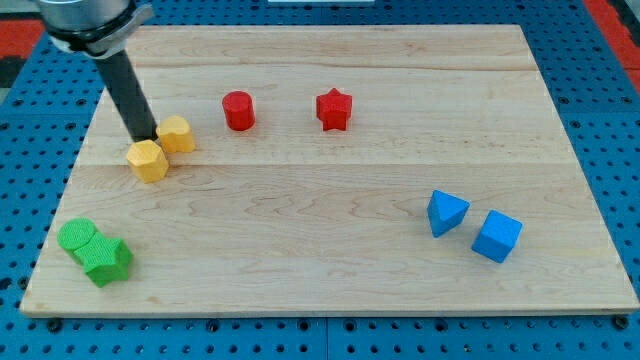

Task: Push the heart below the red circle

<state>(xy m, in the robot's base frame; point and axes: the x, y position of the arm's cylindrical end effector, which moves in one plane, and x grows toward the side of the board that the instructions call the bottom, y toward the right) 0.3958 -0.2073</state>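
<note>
Eight blocks sit on the wooden surface: two yellow, two red, two green, two blue. My tip, a plain rod with no claw, touches the yellow heart and the yellow hexagon, left of the red circle.

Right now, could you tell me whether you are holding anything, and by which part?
Nothing is held. I have no hand, only a rod; my tip sits between two yellow blocks, the yellow heart and the yellow hexagon, apparently touching them.
</note>
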